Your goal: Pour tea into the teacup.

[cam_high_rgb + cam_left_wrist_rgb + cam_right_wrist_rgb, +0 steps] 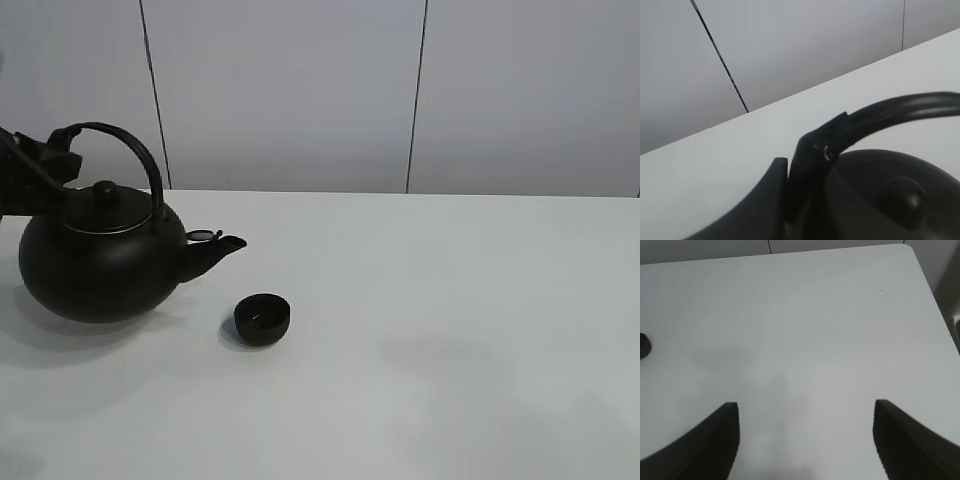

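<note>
The small matte-black teacup [262,318] stands upright on the white table [450,330], just in front of and below the kettle's spout. The big black kettle [100,265] with an arched handle is upright at the left, spout pointing right toward the cup. My left gripper [45,165] is shut on the kettle's handle [890,112] at its left end; both fingers show in the left wrist view. No tea is visible. My right gripper [805,410] is open and empty above bare table; the cup's edge [644,345] shows in the right wrist view.
A grey panelled wall [300,90] stands behind the table's far edge. The table's rounded corner [907,249] and edge show in the right wrist view.
</note>
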Tool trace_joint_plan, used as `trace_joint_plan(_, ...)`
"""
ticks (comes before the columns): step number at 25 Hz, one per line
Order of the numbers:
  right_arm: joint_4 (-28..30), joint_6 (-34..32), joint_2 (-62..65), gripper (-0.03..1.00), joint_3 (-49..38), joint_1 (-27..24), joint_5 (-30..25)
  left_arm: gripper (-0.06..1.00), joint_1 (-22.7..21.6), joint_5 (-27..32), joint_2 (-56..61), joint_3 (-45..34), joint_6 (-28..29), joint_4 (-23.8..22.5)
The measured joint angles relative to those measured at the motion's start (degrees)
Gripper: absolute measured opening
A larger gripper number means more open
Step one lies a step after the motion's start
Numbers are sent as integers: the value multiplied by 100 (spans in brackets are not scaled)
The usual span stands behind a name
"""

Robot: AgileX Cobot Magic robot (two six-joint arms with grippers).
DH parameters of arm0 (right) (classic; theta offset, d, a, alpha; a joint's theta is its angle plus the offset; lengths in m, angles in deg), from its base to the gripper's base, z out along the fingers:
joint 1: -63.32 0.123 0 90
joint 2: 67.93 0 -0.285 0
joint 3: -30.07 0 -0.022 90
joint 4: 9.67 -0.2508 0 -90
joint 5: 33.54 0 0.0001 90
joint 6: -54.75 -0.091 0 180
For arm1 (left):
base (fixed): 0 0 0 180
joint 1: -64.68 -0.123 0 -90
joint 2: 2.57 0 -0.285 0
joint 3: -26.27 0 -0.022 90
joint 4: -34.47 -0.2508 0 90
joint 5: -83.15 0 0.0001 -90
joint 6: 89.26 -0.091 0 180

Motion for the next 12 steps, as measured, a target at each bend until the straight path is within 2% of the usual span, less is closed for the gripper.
trace_joint_plan(5, 0, 0, 0, 52, 0, 0, 0, 12, 127, 58, 0, 0, 0, 327)
trace_joint_plan(12, 0, 0, 0, 52, 0, 0, -5, 12, 237, 173, 0, 7, -5, 365)
